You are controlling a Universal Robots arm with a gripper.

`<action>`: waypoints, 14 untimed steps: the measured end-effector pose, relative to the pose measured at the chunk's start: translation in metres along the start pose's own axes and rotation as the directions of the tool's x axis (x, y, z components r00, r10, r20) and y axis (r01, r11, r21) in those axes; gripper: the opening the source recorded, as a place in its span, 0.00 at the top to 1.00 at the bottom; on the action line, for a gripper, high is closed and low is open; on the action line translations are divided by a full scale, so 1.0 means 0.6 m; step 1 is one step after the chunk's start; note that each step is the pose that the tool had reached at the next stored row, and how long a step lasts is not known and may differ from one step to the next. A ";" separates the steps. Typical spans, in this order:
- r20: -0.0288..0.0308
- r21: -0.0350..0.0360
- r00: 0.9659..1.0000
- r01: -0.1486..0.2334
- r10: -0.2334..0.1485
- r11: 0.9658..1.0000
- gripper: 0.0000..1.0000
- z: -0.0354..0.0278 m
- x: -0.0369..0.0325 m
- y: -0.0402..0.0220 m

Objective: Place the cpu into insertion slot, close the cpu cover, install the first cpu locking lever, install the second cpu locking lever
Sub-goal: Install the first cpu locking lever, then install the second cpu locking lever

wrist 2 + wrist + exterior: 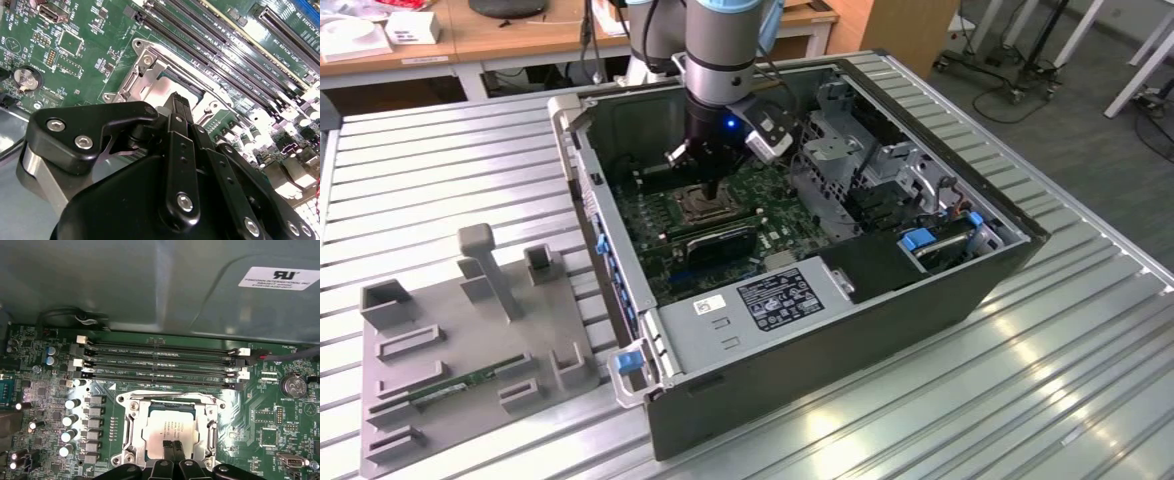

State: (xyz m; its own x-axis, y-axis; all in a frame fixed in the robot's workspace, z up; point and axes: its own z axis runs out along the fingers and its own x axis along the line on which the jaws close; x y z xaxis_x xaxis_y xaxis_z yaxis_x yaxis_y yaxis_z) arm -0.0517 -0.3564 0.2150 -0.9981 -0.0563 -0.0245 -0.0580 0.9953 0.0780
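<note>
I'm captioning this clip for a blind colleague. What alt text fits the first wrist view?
The gripper, fingers together, hangs just over the cpu, which lies in the insertion slot on a green motherboard. Long black memory slots run beyond the socket, below a grey case wall.

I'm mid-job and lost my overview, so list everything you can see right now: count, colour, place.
computer case: one, dark grey, open on the slatted metal table.
motherboard: one, green, inside the case.
insertion slot: one, silver-rimmed, mid-board.
cpu: one, pale silver, lying in the slot.
cpu cover: one, silver frame, around the socket.
memory slots: about eight, black, beside the socket.
coin battery: one, silver, on the board.
fixture tray: one, grey, at the exterior view's left, holding a green memory stick.
gripper: one, black, fingers together, tip at the cpu's top.
</note>
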 end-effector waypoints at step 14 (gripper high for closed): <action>0.000 0.000 1.000 0.000 0.000 1.000 0.89 -0.007 0.001 0.001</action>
State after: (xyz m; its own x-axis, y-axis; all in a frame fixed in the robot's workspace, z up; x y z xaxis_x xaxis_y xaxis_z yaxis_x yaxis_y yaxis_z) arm -0.0523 -0.3563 0.2192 -0.9981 -0.0563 -0.0243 -0.0580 0.9953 0.0778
